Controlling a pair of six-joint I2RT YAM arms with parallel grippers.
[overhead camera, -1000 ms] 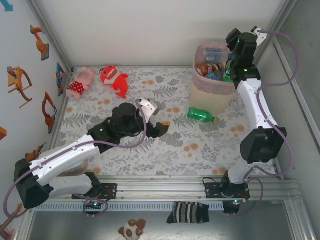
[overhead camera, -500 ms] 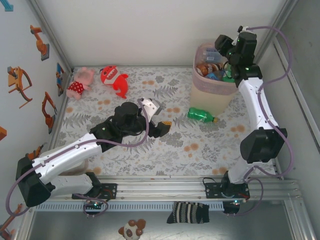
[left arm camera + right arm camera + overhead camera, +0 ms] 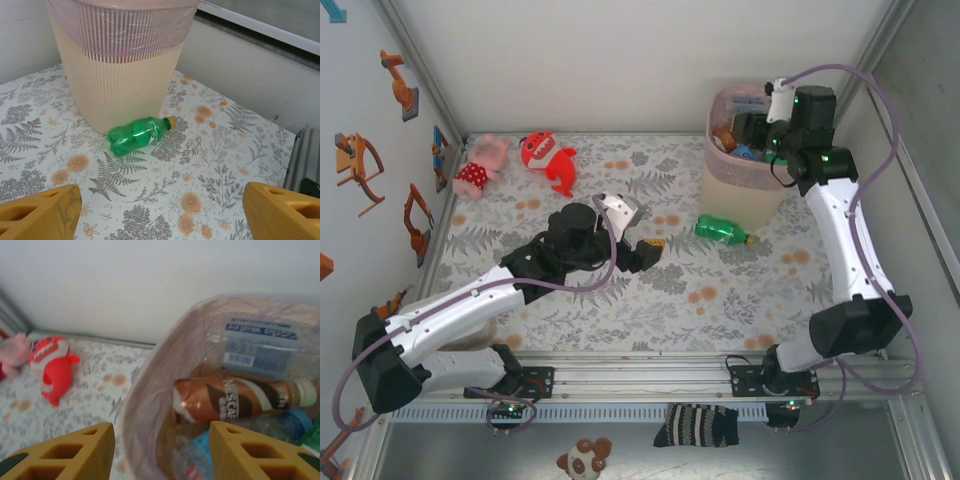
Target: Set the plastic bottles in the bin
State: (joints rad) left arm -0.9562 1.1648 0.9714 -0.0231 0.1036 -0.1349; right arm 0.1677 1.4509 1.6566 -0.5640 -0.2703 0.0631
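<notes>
Green bottle (image 3: 140,137) lies on table (image 3: 240,150) just beside bin (image 3: 120,75), nr far-right corner. Left gripper (image 3: 160,215) low, facing it, fingers wide, empty. Right gripper (image 3: 160,440) above bin w/ other bottles (image 3: 235,400) inside, fingers apart, empty.

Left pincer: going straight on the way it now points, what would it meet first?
Most likely the green bottle lying ahead of the open left pincer, slightly to its left; the bin stands just behind it. Depth is hard to judge.

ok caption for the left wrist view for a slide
Open left tool faces a green bottle lying by the foot of the bin on the floral table.
</notes>
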